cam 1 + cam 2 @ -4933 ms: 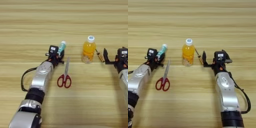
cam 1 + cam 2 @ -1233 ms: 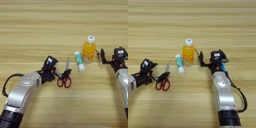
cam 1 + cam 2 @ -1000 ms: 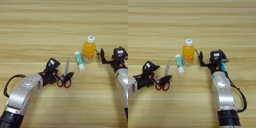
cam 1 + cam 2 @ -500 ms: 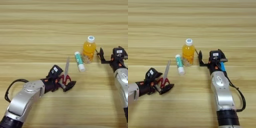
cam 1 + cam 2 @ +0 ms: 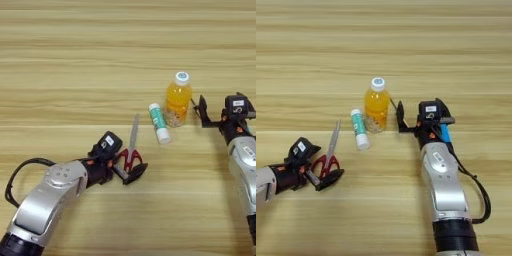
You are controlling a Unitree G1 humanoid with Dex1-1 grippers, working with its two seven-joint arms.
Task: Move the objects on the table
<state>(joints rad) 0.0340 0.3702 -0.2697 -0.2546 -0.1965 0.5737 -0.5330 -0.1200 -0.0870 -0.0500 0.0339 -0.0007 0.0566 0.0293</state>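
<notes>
The left gripper [image 5: 125,170] is now set at the red handles of the scissors [image 5: 131,150], its black fingers spread around them but not yet seen clamped. The blades point away, toward the glue stick [image 5: 159,123], which lies beside the juice bottle [image 5: 177,100] on the table [image 5: 75,60]. The right gripper [image 5: 408,120] is parked unchanged beside the bottle, fingers apart. A grasp of the scissors is judged imminent.
</notes>
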